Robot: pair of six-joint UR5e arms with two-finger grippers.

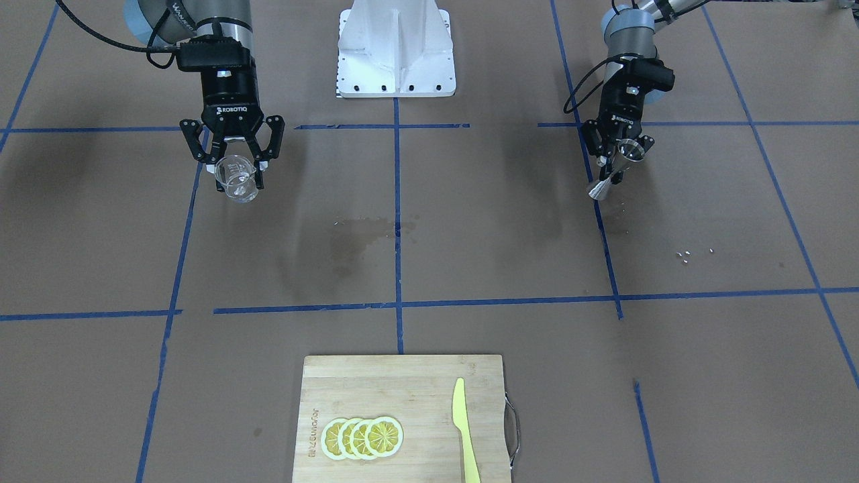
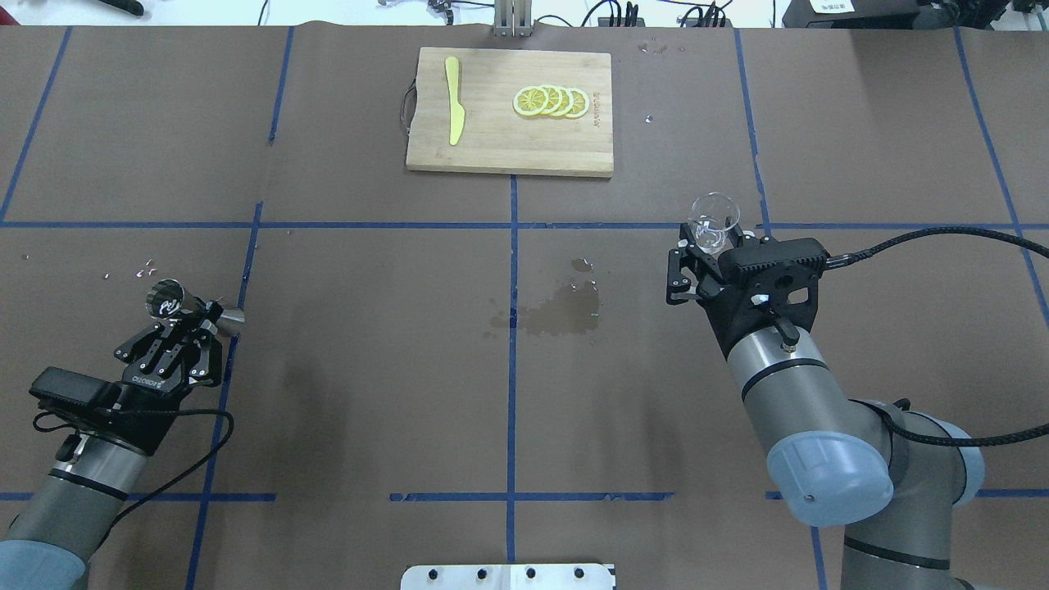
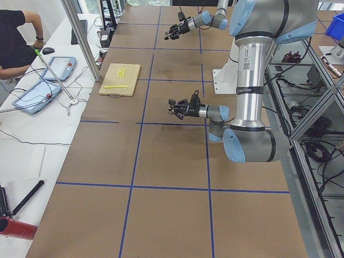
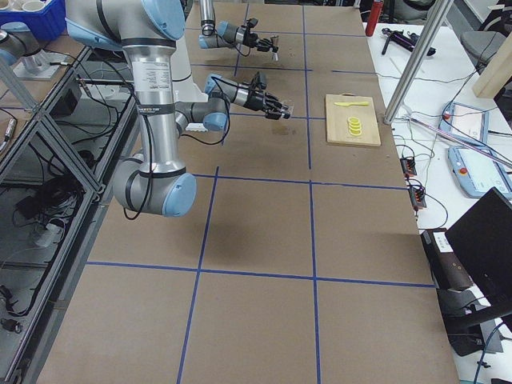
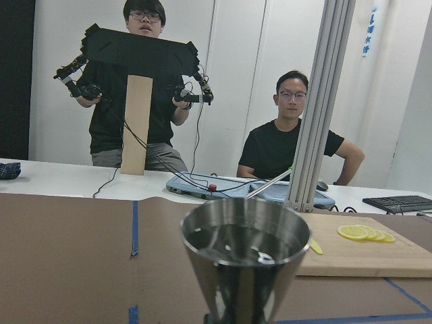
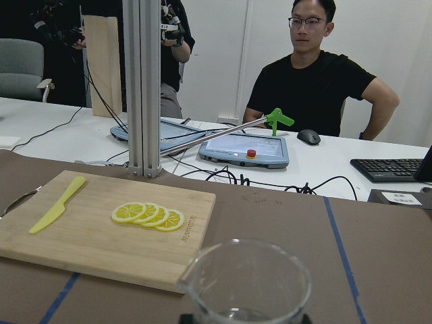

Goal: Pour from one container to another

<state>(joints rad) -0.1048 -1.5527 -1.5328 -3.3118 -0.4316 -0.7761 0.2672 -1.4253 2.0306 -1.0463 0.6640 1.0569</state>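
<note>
Clear glass cup [image 2: 715, 220], metal jigger [image 2: 168, 297]: aloft, well apart.

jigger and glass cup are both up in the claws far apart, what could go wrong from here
1. The jigger sits about upright in the left claw, pinched at its narrow waist; if it tips, liquid poured in may run out. Droplets already lie near it.
2. The glass cup in the right claw must meet a small mouth; a miss could add to the wet patch.
</note>
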